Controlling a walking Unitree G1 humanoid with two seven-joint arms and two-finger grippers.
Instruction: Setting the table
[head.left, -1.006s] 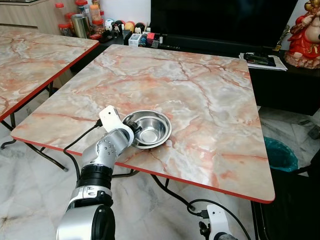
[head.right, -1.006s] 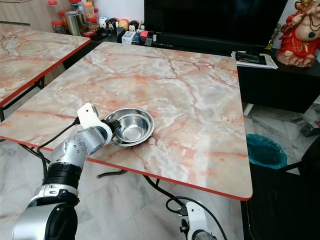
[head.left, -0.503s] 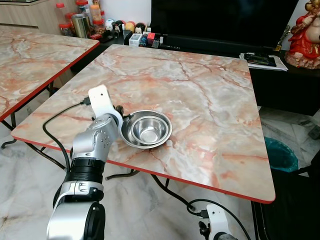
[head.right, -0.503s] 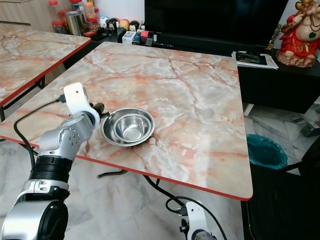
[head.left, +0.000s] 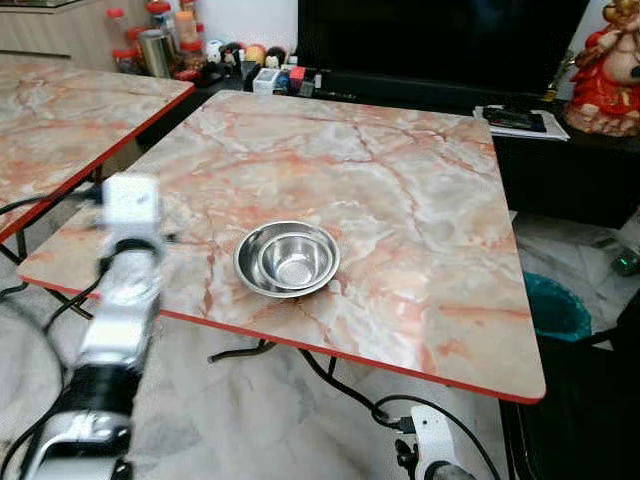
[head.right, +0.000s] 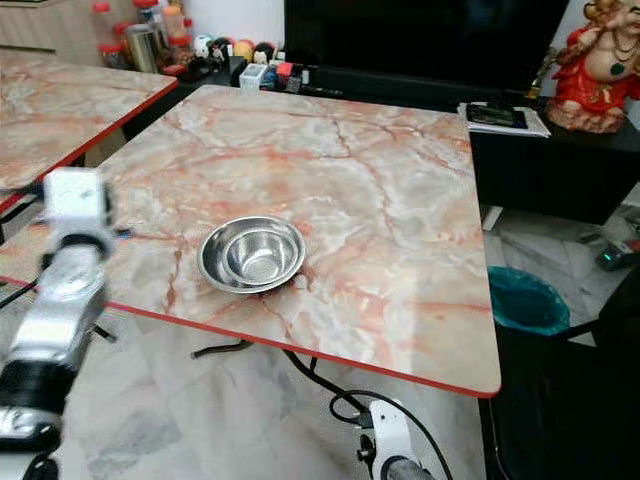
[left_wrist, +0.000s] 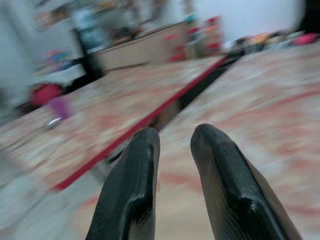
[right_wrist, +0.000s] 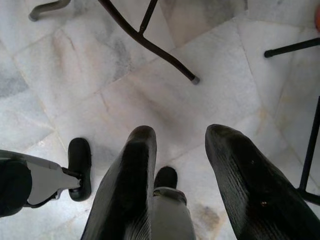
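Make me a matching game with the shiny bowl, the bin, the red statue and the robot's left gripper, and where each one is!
Things:
1. steel bowl
2. teal bin
3. red statue
4. left gripper

Places:
A. on the floor, right of the table
B. on the dark cabinet, far right
C. over the table's left edge, holding nothing
D. on the marble table, near the front edge

Pairs: 1-D, 2-A, 3-B, 4-C

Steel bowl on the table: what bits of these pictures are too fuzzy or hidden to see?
- Steel bowl: its underside is hidden against the table, eye views.
- Left gripper: the background is motion-blurred, left wrist view.
- Jars at the back: too small to read.
- Right gripper: finger bases cut off by the bottom edge.
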